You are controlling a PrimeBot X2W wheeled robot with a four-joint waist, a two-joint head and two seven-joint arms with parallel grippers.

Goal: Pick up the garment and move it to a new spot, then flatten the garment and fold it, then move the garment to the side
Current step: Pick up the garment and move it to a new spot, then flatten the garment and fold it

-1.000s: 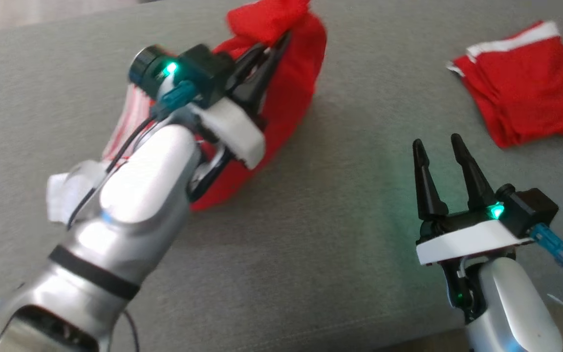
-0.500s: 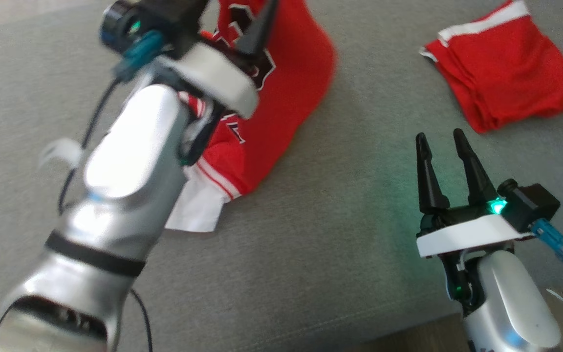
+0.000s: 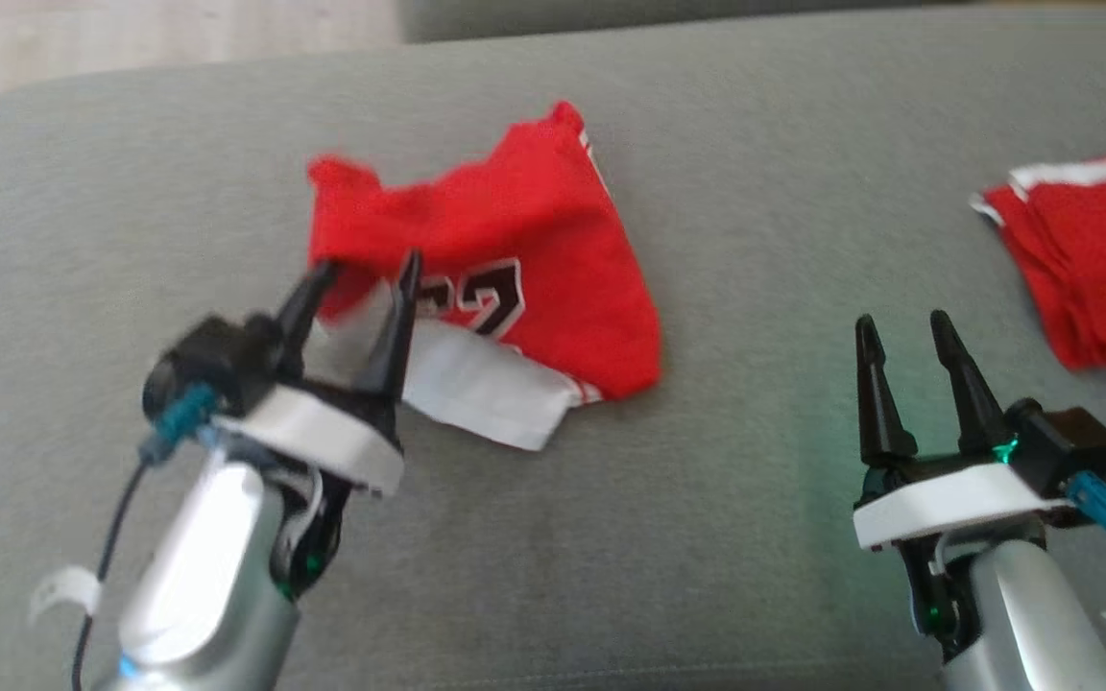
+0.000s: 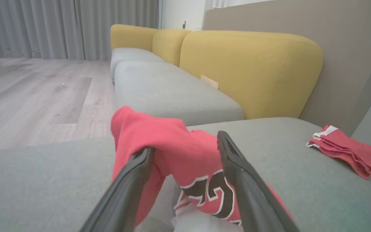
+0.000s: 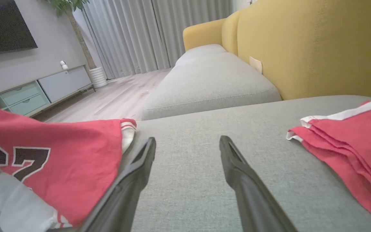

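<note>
Jaws of left gripper (image 3: pixel 369 264) gape at edge of garment (image 3: pixel 515 230).

Red garment (image 3: pixel 534 230) with black white-edged numerals and white trim, grey cushion (image 3: pixel 755 134), yellow backrest (image 4: pixel 250 67), red white-trimmed folded cloth (image 3: pixel 1091 259)

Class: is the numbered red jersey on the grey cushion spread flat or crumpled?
Crumpled. The red jersey lies bunched on the grey cushion, with a white part turned out at its edge and its number partly hidden.
</note>
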